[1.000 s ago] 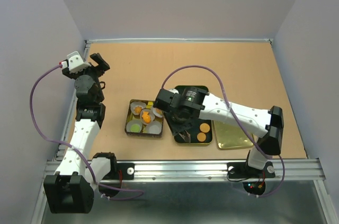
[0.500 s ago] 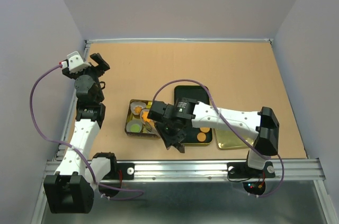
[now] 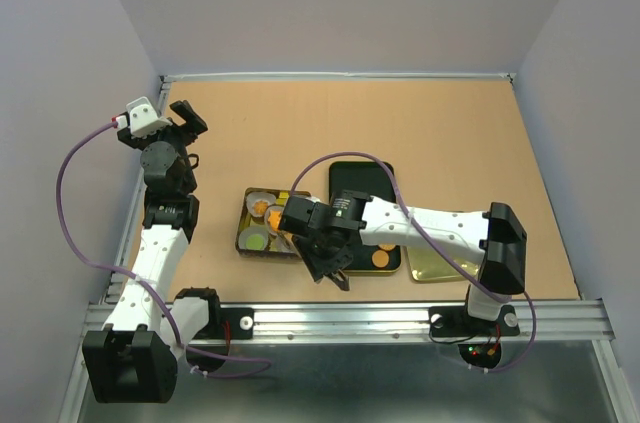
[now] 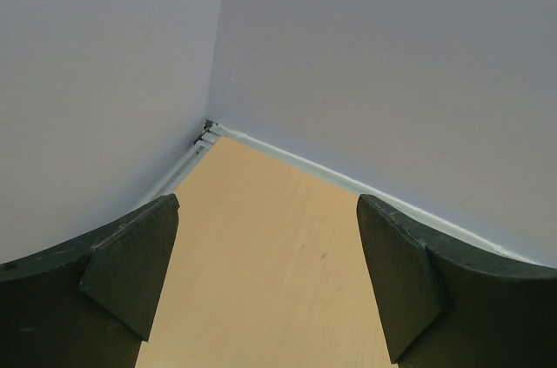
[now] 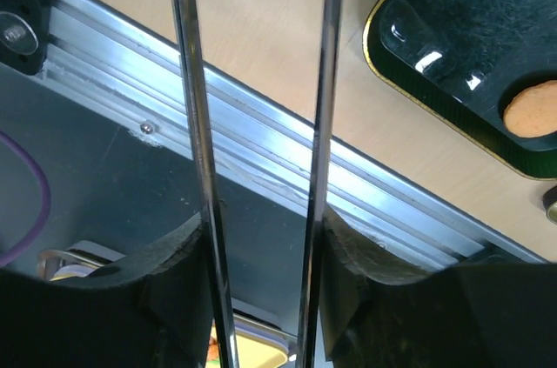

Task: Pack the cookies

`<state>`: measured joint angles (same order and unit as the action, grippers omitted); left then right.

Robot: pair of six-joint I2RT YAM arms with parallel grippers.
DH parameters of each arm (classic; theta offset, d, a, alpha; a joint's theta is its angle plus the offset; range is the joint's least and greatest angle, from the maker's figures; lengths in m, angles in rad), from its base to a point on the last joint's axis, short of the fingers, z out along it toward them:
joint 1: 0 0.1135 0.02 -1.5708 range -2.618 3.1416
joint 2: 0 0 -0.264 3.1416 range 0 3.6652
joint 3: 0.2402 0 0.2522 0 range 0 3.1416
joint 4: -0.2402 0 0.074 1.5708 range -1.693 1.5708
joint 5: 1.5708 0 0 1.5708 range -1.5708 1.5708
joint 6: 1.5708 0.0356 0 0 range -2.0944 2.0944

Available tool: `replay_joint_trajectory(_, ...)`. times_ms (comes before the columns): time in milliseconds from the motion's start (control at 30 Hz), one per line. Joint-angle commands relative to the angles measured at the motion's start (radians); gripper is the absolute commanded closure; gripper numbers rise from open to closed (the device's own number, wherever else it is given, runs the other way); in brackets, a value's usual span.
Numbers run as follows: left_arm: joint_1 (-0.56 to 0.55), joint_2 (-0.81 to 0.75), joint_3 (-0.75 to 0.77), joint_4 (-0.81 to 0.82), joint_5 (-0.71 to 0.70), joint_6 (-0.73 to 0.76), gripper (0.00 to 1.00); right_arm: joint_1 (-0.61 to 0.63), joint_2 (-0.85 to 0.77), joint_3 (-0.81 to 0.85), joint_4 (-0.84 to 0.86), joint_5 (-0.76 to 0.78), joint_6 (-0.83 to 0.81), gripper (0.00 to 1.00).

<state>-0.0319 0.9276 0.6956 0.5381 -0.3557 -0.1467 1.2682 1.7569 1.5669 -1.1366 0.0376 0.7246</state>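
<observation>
Right, my right gripper [image 5: 261, 237] has its fingers pressed in on a pair of metal tongs [image 5: 194, 124]. It pinches the two thin arms from outside, and they stand a little apart from each other. The arms run out of the top of the wrist view, so I cannot tell whether the tips carry anything; the stretch I can see is bare. From above, the right gripper [image 3: 335, 268] hangs low at the near side of the table, between the tin [image 3: 243, 228] and the black tray [image 3: 360, 175], with the tongs angled away from the aluminium rail [image 5: 261, 155].

As for the cookies [image 3: 260, 208], several orange ones and one green one already sit in the paper cups [image 3: 290, 243] inside the tin. Two plain orange discs lie on the black tray just beside the arm, and one of them shows at the right edge of the wrist view.

My left gripper [image 4: 265, 203] is spread wide and parked off to the left, facing the wall corner and holding nothing.

I judge we are mid-transfer, tray to tin. Next I would swing the tongs over the nearer disc, keep the arms apart on the way down, then squeeze only lightly, since a biscuit like that could crack or skid on the smooth tray
</observation>
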Motion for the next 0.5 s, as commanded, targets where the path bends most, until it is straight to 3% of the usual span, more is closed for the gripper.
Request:
replay_joint_trajectory(0, -0.005, -0.018, 0.012, 0.037, -0.006, 0.01, 0.06, 0.0, -0.008, -0.004, 0.023, 0.05, 0.013, 0.5)
replay_joint_trajectory(67, -0.005, -0.018, 0.013, 0.037, -0.006, 0.009, 0.06, 0.0, -0.008, 0.001, 0.021, 0.059, 0.013, 0.45)
replay_joint_trajectory(367, -0.005, -0.016, 0.013, 0.037, -0.005, 0.01, 0.06, -0.019, -0.049, 0.056, -0.044, 0.172, 0.009, 0.43)
replay_joint_trajectory(467, -0.005, -0.018, 0.013, 0.037, 0.0, 0.009, 0.06, -0.16, -0.114, 0.042, -0.052, 0.183, -0.036, 0.44)
